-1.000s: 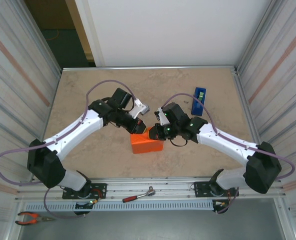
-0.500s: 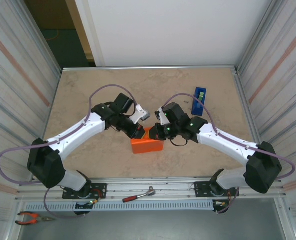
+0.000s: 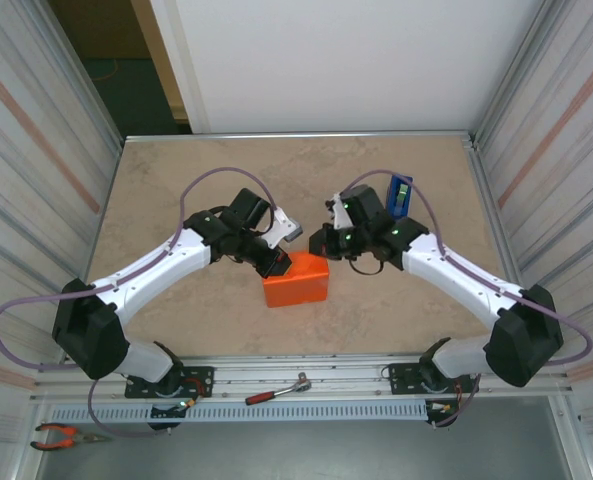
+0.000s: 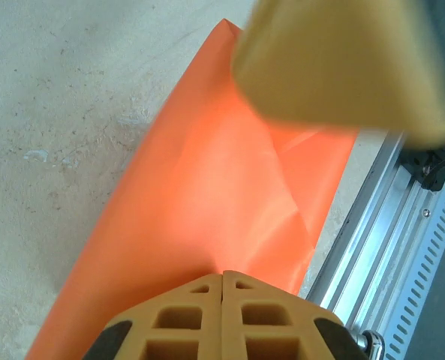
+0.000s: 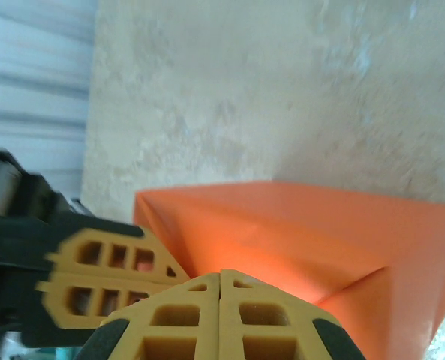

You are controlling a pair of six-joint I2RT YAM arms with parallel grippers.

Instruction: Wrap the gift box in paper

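Orange matte paper [image 4: 207, 195] skins the small, low, squarish gift box [image 3: 296, 280], which sits on the beige stone-patterned counter [image 3: 176, 180], near its front edge and between the two arms. From the left wrist the paper shows soft creases and a folded edge running toward the aluminium rail [image 4: 372, 225]. From the right wrist a triangular fold shows at the box's right end.

The left hand [image 3: 279, 264] is clenched, its tan latticed fingers [image 4: 222, 315] pressed flat together with nothing between them. Its tips sit at the box's far left corner, over the paper; whether they press on it I cannot tell.

The right hand [image 3: 321, 243] is also clenched and grasps nothing. It hangs just beyond the box's far right corner, and its closed fingers [image 5: 222, 311] point down at the wrapped top.

A blue upright tape dispenser [image 3: 399, 200] stands further back on the right, just beside the right arm's wrist. A red-handled ratchet wrench [image 3: 276, 391] lies on the front rail, and orange-handled pliers [image 3: 61, 436] lie at the lower left.
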